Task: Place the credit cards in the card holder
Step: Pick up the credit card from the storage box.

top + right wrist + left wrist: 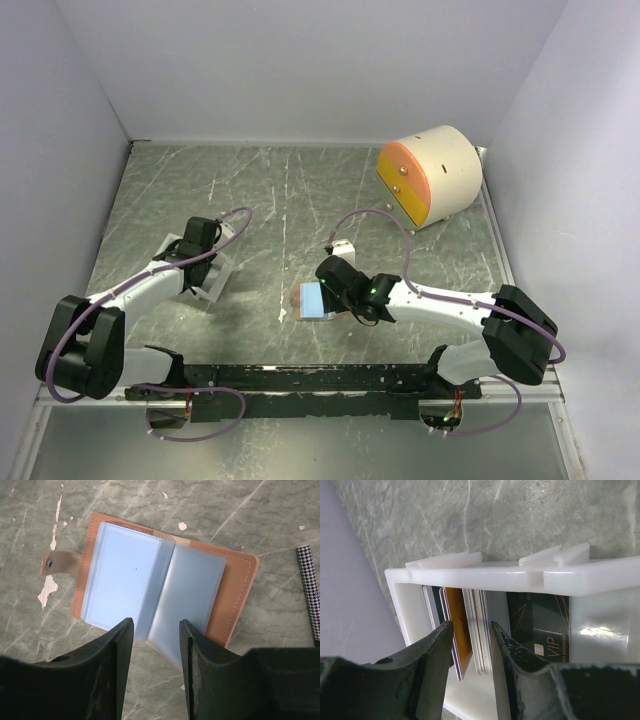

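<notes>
The card holder (305,300) (240,595) lies open on the table, salmon leather outside, clear pale-blue pockets (125,575) inside. My right gripper (338,283) (156,625) hovers open over its near edge with nothing between the fingers. The credit cards stand on edge in a white tray (217,287) (520,575). An orange card (459,630) and a pack of pale-edged cards (481,630) sit between the fingers of my left gripper (203,268) (470,626), which is still part open around them. A black VIP card (540,625) lies flat further right in the tray.
A big cream cylinder with an orange face (430,175) stands at the back right. A small white camera mount sits on the right gripper. A black-and-white checked strip (310,595) lies right of the holder. White walls close in three sides.
</notes>
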Motion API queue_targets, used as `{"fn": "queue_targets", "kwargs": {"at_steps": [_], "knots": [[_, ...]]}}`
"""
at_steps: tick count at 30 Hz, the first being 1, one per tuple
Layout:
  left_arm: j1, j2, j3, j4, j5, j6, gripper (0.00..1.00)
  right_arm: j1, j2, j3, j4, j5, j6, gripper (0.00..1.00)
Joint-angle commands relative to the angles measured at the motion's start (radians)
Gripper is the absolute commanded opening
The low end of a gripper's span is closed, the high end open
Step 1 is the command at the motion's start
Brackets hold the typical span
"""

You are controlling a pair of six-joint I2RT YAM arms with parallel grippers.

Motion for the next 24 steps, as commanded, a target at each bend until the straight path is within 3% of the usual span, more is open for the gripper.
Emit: {"fn": "queue_targets", "kwargs": {"at_steps": [1,13,24], "knots": [[-0.005,0.023,0.04,0.043,-0.07,0.033,0.47,-0.005,-0.02,0.009,0.007,0.004,-0.003,0.42],[-0.003,0.046,0.045,0.08,-0.136,0.079,0.34,-0.005,-0.01,0.007,0.014,-0.003,0.0,0.42],[0.003,0.102,0.05,0.083,-0.14,0.079,0.43,-0.005,-0.012,0.008,0.02,-0.008,0.0,0.42]]}}
